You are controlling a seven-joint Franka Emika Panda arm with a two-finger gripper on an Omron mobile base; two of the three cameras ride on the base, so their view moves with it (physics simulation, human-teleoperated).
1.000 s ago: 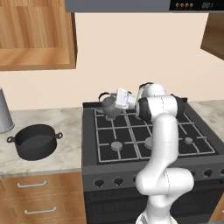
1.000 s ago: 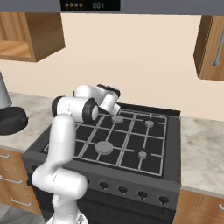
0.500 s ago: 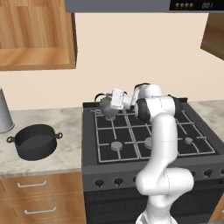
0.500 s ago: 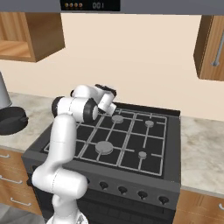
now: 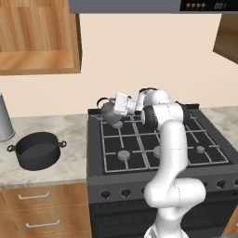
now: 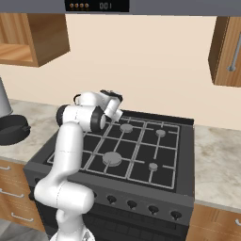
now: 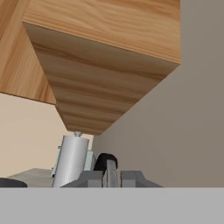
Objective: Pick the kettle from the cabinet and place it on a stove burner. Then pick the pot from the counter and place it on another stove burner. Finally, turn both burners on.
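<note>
I work in a wood-and-beige kitchen, with a pale stone counter running either side of a black gas stove. From left to right in the left base view: a tall grey canister stands at the counter's far left edge. Just at its 4 o'clock the pot sits on the counter, empty, well apart from the stove. Above it, at about 12 o'clock, hangs the open wooden cabinet, whose shelf I see bare from here.

Next comes the kettle. It hangs tilted over the stove's rear left burner, and I cannot tell whether its base touches the grate. My hand is clenched on the kettle's thin handle; in the hand view the closed fingers have a light grey strip of it between them. My arm reaches in from the kettle's 3 o'clock, across the back of the stove. The remaining burners, from the front left round to the right pair, stand bare, and the knobs line the stove's front.

I judge the first step nearly done: the kettle is out of the cabinet and at a burner, but not yet released. Left to do are setting it down, fetching the pot onto another burner, and turning both knobs.
</note>
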